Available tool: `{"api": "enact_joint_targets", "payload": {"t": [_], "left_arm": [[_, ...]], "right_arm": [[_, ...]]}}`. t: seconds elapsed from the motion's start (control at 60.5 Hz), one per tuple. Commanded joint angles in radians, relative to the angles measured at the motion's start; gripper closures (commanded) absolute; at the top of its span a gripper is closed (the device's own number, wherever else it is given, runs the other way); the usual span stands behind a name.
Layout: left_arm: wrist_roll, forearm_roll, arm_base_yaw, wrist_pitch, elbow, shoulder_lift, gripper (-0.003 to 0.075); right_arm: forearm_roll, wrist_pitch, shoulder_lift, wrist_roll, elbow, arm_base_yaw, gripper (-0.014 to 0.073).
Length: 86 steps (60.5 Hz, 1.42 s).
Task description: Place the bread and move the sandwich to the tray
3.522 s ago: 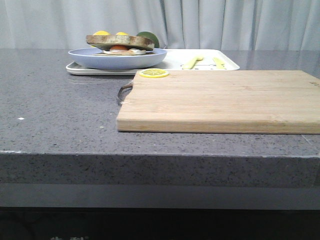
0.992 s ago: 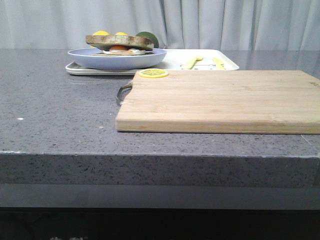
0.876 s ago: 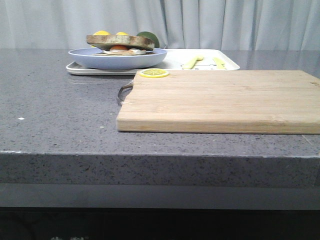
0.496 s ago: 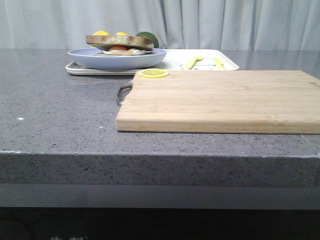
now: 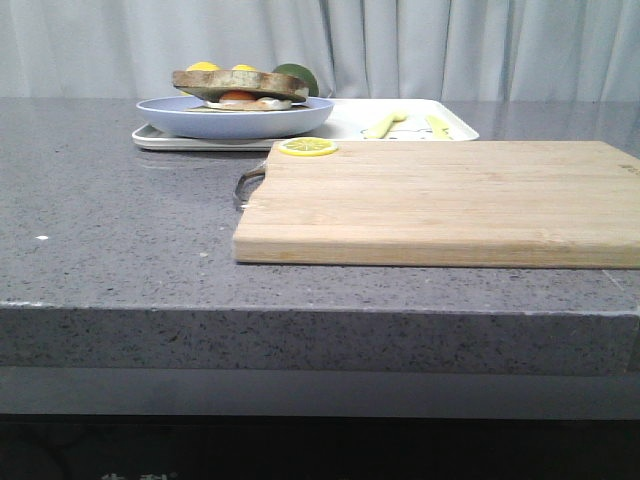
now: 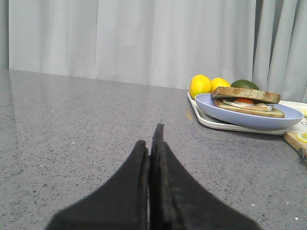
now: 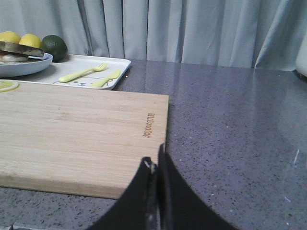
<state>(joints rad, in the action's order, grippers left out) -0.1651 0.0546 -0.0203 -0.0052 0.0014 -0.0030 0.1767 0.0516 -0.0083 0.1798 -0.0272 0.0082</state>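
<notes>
The sandwich (image 5: 240,87), two brown-crusted slices with fried egg between, lies on a light blue plate (image 5: 235,116) that stands on the left end of the white tray (image 5: 400,128) at the back. It also shows in the left wrist view (image 6: 245,98) and at the edge of the right wrist view (image 7: 19,50). No separate loose bread slice shows. My left gripper (image 6: 151,139) is shut and empty, low over the grey counter, well short of the plate (image 6: 249,117). My right gripper (image 7: 156,158) is shut and empty over the near right corner of the wooden cutting board (image 7: 81,129).
A lemon slice (image 5: 307,147) lies on the cutting board's (image 5: 440,200) far left corner. Two yellow lemons (image 6: 200,85) and a green avocado (image 6: 244,84) sit behind the plate. A yellow fork (image 7: 84,72) and spoon (image 7: 106,78) lie on the tray. A curtain hangs behind.
</notes>
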Motion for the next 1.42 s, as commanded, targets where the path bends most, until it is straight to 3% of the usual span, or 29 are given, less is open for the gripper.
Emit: {"api": "enact_joint_targets", "payload": {"t": [0.0,0.413,0.612,1.406], "left_arm": [[-0.008,0.002,-0.006,-0.084,0.005,-0.021,0.0738],[-0.008,0.002,-0.006,-0.084,0.005,-0.021,0.0738],[-0.008,0.002,-0.006,-0.084,0.005,-0.021,0.0738],[-0.008,0.002,-0.006,-0.084,0.005,-0.021,0.0738]], "right_arm": [[-0.002,-0.091,-0.024,0.003,0.003,-0.006,0.0661],[-0.010,-0.117,-0.024,-0.002,0.003,-0.006,0.0661],[-0.193,-0.144,-0.024,-0.226,0.003,-0.006,0.0661],[-0.177,-0.130,-0.024,-0.226,0.003,-0.006,0.0661]]}}
